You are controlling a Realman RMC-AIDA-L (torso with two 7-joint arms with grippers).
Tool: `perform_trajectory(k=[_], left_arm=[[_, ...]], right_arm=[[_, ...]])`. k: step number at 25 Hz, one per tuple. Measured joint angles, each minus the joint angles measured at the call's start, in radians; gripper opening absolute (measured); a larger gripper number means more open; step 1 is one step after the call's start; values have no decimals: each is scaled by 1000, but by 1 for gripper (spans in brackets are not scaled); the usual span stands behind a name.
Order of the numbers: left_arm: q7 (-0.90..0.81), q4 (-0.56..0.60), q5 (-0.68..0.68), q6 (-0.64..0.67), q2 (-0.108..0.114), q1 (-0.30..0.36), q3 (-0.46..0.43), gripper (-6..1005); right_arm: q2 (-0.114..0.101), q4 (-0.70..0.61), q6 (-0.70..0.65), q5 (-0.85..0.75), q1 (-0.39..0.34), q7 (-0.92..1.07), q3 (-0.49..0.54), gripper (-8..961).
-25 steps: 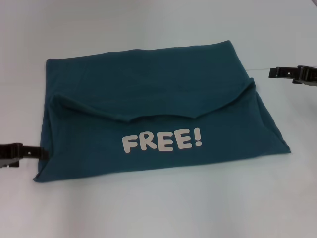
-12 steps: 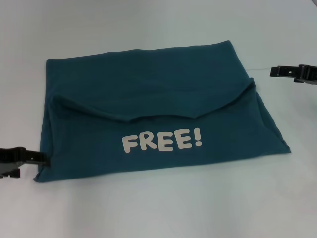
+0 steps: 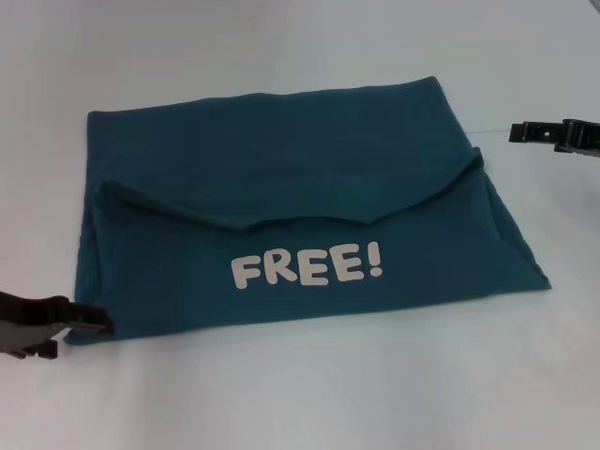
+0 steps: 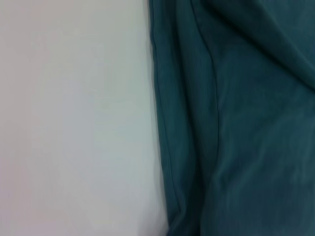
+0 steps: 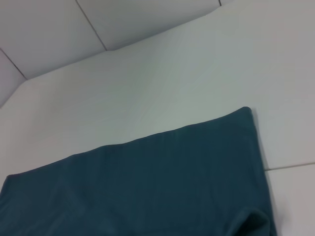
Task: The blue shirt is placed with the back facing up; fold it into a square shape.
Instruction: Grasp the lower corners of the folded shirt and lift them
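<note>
The blue shirt (image 3: 281, 206) is spread on the white table (image 3: 309, 394), partly folded, with the white "FREE!" lettering (image 3: 307, 264) turned up on the near flap. The left gripper (image 3: 94, 322) is set low at the shirt's near left corner, its tips touching the hem; whether they are parted cannot be told. The right gripper (image 3: 514, 132) is held well apart from the shirt's far right edge, its opening likewise unclear.

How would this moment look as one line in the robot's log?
shirt: partly folded, lettering up | left claw: at near-left corner | right claw: off far-right edge | table: white
</note>
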Motion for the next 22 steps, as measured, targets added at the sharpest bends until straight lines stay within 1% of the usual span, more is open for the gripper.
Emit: perform_trajectory(k=[9, 22], left_arm=[[-6, -17, 1, -29, -10, -16, 0, 937], [-20, -29, 28, -53, -9, -18, -3, 937]], right_arm=[[3, 0, 0, 0, 4, -1, 0, 918], [4, 0, 0, 0, 5, -2, 0, 918]])
